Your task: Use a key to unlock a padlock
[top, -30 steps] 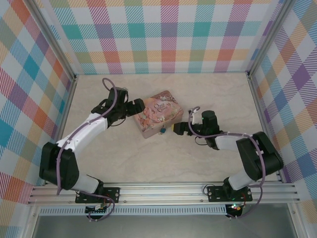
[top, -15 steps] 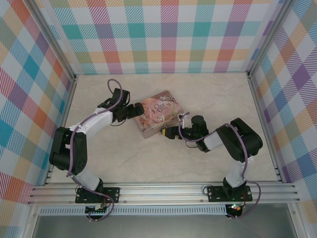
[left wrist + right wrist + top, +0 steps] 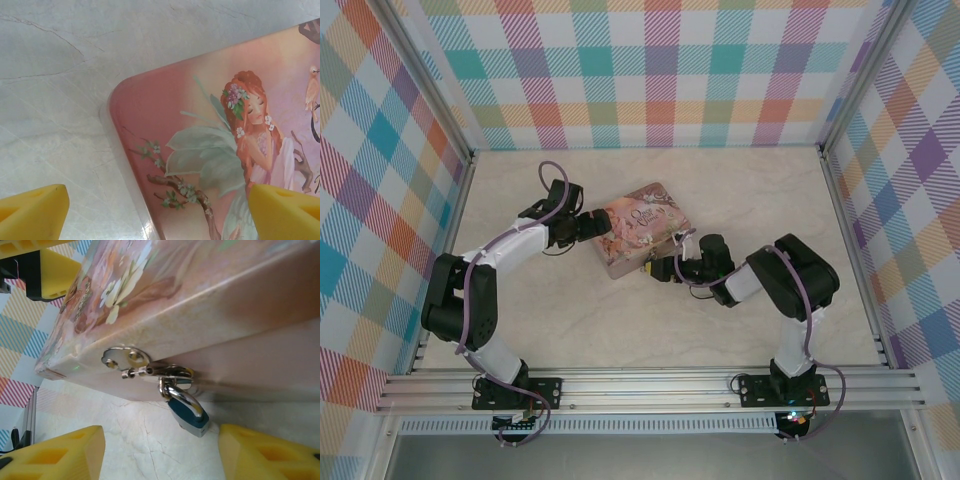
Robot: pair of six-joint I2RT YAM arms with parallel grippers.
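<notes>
The padlock [image 3: 187, 412] hangs from the pink tin's [image 3: 210, 295] hasp [image 3: 125, 360], close to the counter [image 3: 145, 440]. The right fingers [image 3: 60, 452] have moved in since a second ago — apart, flanking it; the left fingers [image 3: 30, 210] gape over the tin's corner.

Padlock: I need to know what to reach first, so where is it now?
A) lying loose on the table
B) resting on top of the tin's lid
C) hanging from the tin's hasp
C: the right wrist view shows the padlock hanging by its shackle from the metal hasp on the side of the pink tin.
</notes>
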